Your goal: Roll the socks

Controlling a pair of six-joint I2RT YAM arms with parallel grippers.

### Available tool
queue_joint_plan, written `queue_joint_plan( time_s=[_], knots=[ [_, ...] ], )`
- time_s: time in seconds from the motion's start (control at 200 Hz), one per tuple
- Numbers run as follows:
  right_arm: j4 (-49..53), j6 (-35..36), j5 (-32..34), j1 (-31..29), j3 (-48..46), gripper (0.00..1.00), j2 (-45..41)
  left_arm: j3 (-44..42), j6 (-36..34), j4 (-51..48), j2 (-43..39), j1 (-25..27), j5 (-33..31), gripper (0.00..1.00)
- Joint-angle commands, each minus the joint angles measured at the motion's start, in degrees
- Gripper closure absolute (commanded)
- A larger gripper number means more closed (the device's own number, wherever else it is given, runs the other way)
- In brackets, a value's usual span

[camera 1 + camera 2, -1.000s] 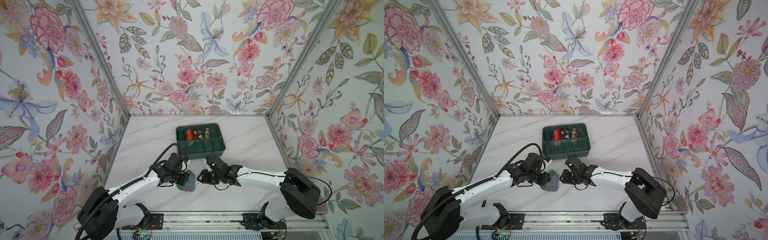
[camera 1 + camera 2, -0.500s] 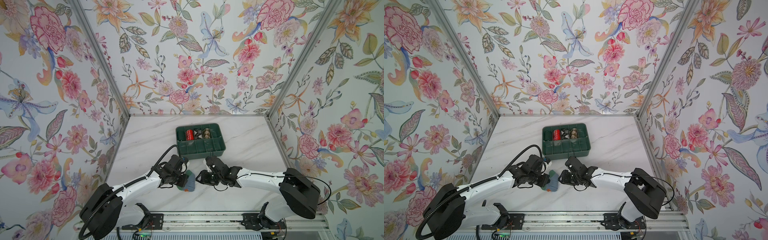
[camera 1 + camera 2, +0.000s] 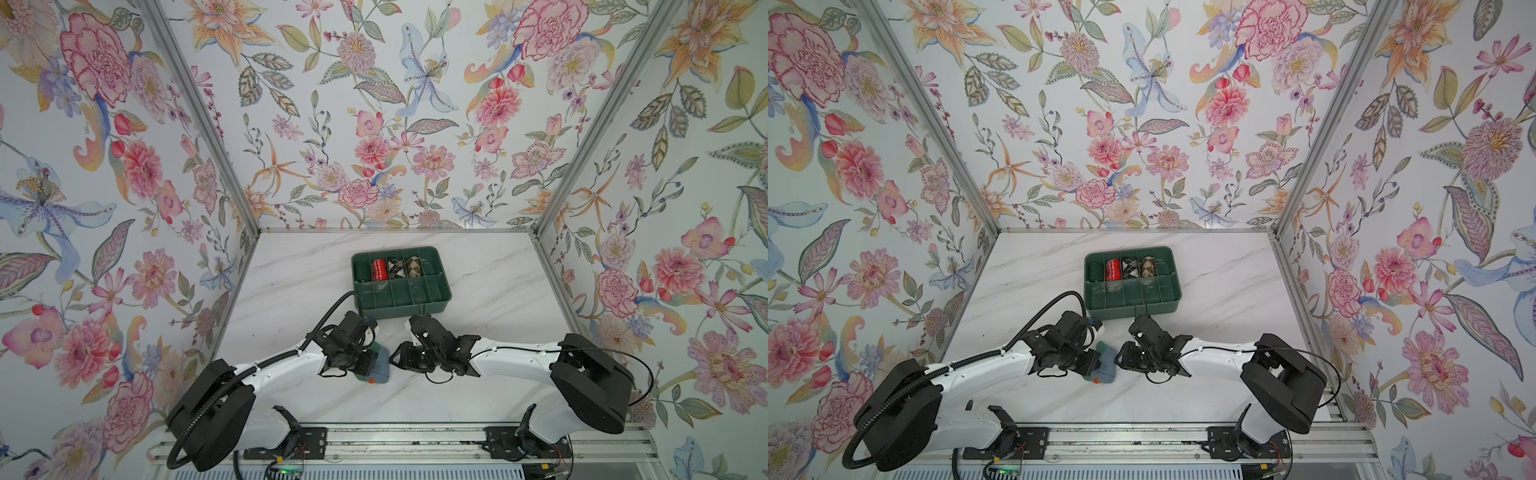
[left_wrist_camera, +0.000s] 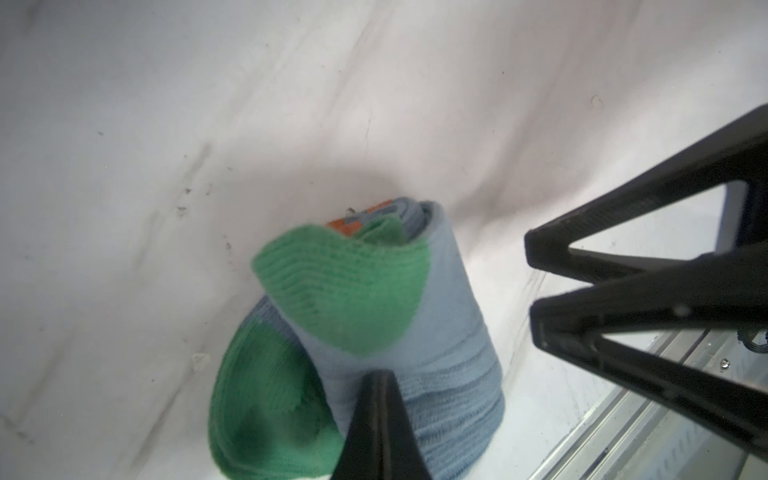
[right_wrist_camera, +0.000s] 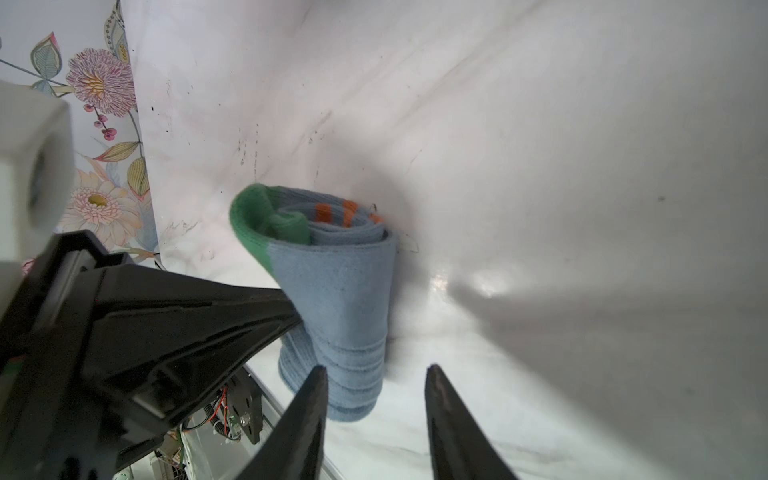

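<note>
The socks lie as a grey-blue roll on the marble table near its front, between my two grippers. Green toe and orange stripes show at one end of the socks. My left gripper is shut, and its joined tips press against the side of the roll; it also shows as the left gripper in the right wrist view. My right gripper stands open just beside the roll, with nothing clamped. The right gripper also shows in the left wrist view.
A green compartment tray stands just behind the grippers. It holds a red bundle, a black-white argyle bundle and a brown one. The metal rail runs along the front edge. Floral walls close in three sides.
My right gripper has edged a little toward the roll and its jaws stand slightly wider. The left gripper stays shut against the roll.
</note>
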State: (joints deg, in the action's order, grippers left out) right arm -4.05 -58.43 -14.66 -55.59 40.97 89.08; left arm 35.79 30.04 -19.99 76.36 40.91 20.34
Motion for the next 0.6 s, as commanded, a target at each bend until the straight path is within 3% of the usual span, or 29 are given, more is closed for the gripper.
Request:
queue_joint_plan(
  time_s=[0.0, 0.375, 0.596],
  knots=[
    [-3.4, -1.9, -1.1, -0.5, -1.7, 0.59, 1.3, -1.9, 0.1, -1.6, 1.7, 0.6, -0.7, 1.00],
    [-11.5, -3.8, -4.1, -0.8, -1.7, 0.59, 6.7, -1.6, 0.0, -2.3, 3.8, 0.4, -0.7, 1.00],
    [-14.4, -4.4, -5.7, -0.8, -1.5, 0.58, 9.8, -3.9, 1.9, 1.4, 2.9, -0.9, 3.3, 1.00]
  ],
)
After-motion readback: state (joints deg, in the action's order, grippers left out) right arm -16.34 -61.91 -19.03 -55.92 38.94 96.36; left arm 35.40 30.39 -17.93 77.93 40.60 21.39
